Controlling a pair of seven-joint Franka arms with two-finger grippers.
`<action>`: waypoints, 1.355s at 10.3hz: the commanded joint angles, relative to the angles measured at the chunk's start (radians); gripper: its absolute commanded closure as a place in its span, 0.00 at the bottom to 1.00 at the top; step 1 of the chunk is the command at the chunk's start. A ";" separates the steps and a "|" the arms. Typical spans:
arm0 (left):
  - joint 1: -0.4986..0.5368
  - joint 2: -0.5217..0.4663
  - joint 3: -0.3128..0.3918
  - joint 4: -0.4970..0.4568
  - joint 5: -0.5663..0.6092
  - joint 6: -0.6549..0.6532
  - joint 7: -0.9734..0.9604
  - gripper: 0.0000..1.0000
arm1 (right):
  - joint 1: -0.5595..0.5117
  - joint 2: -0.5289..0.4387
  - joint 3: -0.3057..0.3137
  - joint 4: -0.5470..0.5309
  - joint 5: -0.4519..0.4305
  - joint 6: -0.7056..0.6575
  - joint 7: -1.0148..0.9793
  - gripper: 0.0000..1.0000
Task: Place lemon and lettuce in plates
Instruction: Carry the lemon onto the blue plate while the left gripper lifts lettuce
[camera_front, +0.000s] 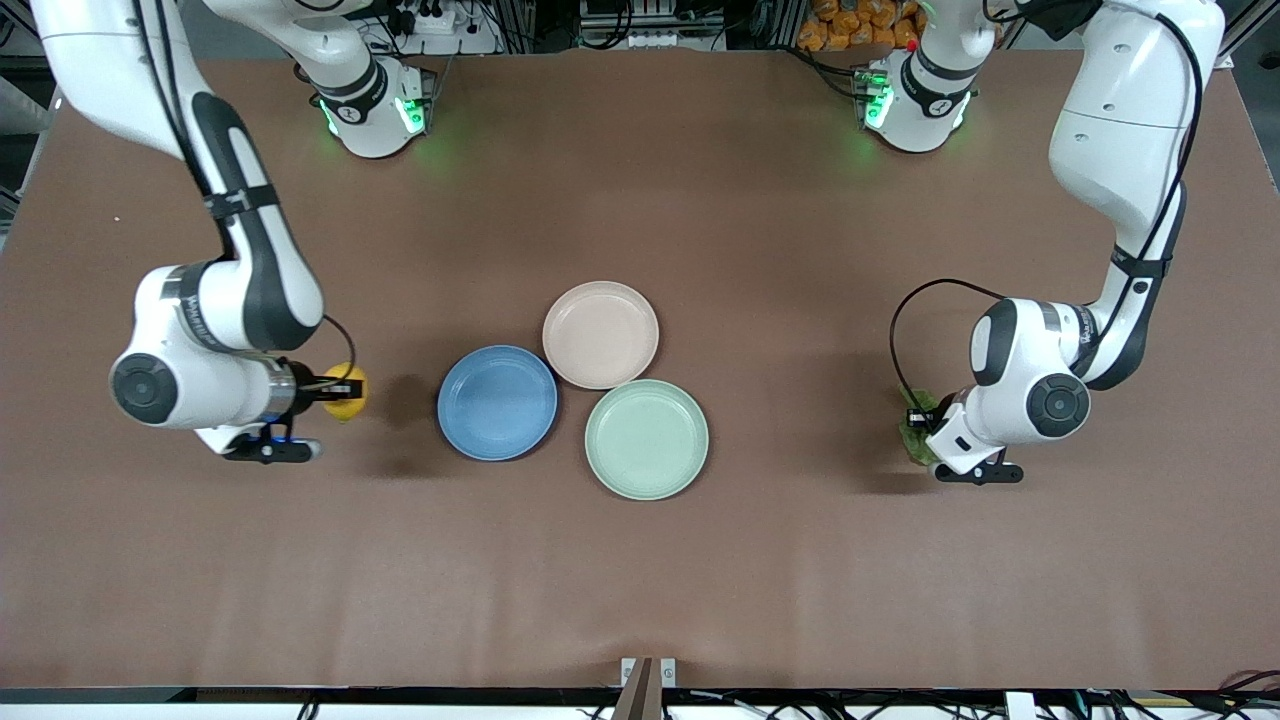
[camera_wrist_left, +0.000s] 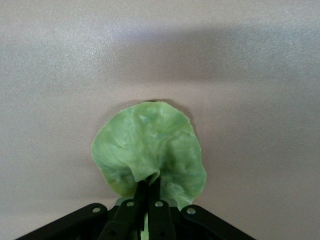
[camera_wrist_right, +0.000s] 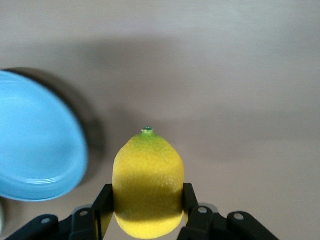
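Note:
My right gripper (camera_front: 340, 388) is shut on the yellow lemon (camera_front: 346, 392) and holds it above the table beside the blue plate (camera_front: 497, 402), toward the right arm's end; the right wrist view shows the lemon (camera_wrist_right: 148, 183) clamped between the fingers, with the blue plate (camera_wrist_right: 35, 145) beside it. My left gripper (camera_front: 918, 420) is shut on the green lettuce (camera_front: 914, 436) on the table toward the left arm's end; the left wrist view shows the leaf (camera_wrist_left: 150, 152) pinched at its edge. The beige-pink plate (camera_front: 600, 333) lies farther from the front camera than the blue one.
A pale mint-green plate (camera_front: 647, 439) lies nearest the front camera, touching the beige-pink plate. Both arm bases stand along the table's back edge. Bare brown table lies between each gripper and the plates.

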 joint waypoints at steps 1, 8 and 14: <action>-0.026 -0.049 -0.004 0.016 0.014 -0.076 -0.024 1.00 | 0.086 0.006 0.021 0.035 0.015 0.010 0.073 1.00; -0.113 -0.143 -0.242 0.062 0.009 -0.224 -0.600 1.00 | 0.200 0.120 0.019 0.035 0.081 0.173 0.096 1.00; -0.288 -0.088 -0.326 0.117 -0.039 -0.207 -1.048 1.00 | 0.239 0.169 0.026 0.095 0.166 0.163 0.216 0.00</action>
